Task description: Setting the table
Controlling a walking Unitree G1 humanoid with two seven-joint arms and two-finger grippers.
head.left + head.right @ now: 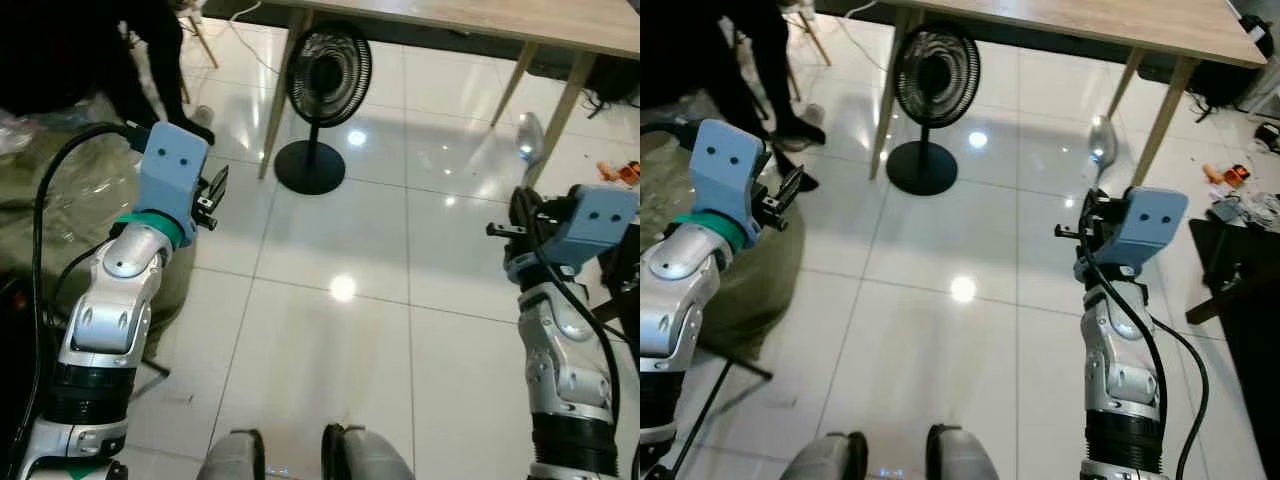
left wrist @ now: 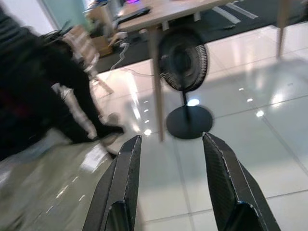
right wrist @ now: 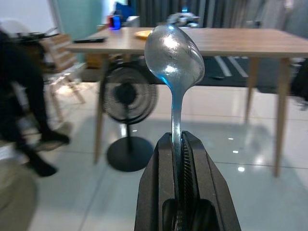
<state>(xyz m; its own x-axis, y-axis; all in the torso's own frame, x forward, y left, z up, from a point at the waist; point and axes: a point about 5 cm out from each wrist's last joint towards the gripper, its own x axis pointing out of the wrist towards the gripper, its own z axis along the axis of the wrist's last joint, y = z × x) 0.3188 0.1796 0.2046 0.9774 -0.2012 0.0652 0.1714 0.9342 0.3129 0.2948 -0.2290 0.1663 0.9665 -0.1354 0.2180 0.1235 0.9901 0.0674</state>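
Because the right pincer [image 3: 180, 144] squeezes only the thin handle of the shiny metal spoon [image 3: 173, 53], the smooth spoon could slip or tip and drop on the glossy tile floor [image 1: 330, 330]. It stands bowl up, still well short of the wooden tabletop [image 1: 1090, 22]. The left pincer [image 2: 171, 144] is wide open, holding nothing, well away from the round black fan [image 1: 328, 75].

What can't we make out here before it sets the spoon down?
- Table: top mostly cut off by the upper edge in the eye views; far and blurred in the right wrist view, so free space is unclear.
- Spoon: handle hidden between the right gripper fingers.
- Person: motion-blurred in the left wrist view, beyond the open left gripper.
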